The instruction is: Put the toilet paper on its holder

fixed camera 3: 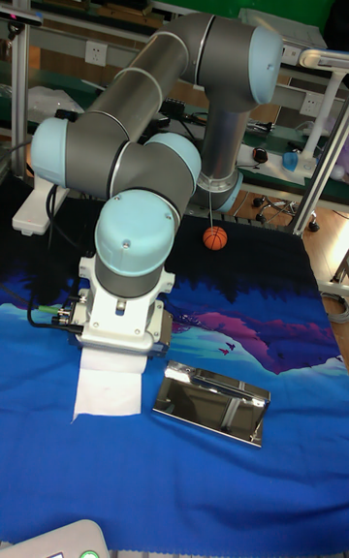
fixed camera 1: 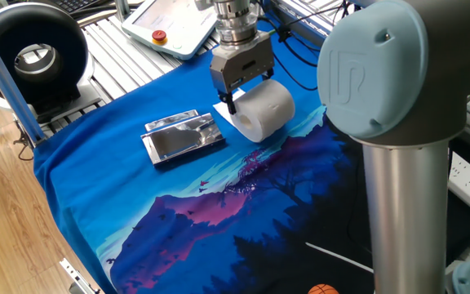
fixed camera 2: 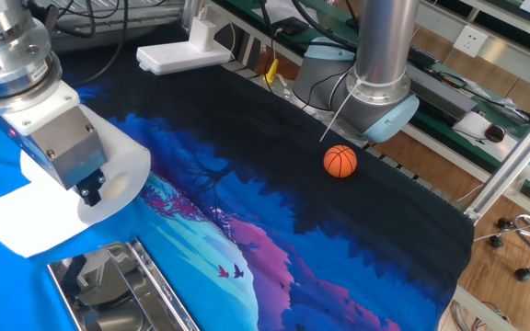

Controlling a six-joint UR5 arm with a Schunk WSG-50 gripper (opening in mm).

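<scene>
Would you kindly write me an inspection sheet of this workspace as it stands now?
Surface: blue printed cloth over the table.
Job's things: roll in the gripper's grip, loose sheet trailing to the cloth; holder lying beside it, bare.
Clutter: small basketball.
Grippers: gripper shut on the roll.
Cables: bundle behind the cloth.
Surroundings: pendant, black fan, wooden floor.

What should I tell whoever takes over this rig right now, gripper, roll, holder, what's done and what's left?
Gripper: shut on the toilet paper, one finger at the end face; loose sheet trailing to the cloth.
Holder: lying flat on the blue cloth beside the roll, nothing on it.
Done: roll grasped.
Left: carry the roll over and set it on the holder, then release.
</scene>
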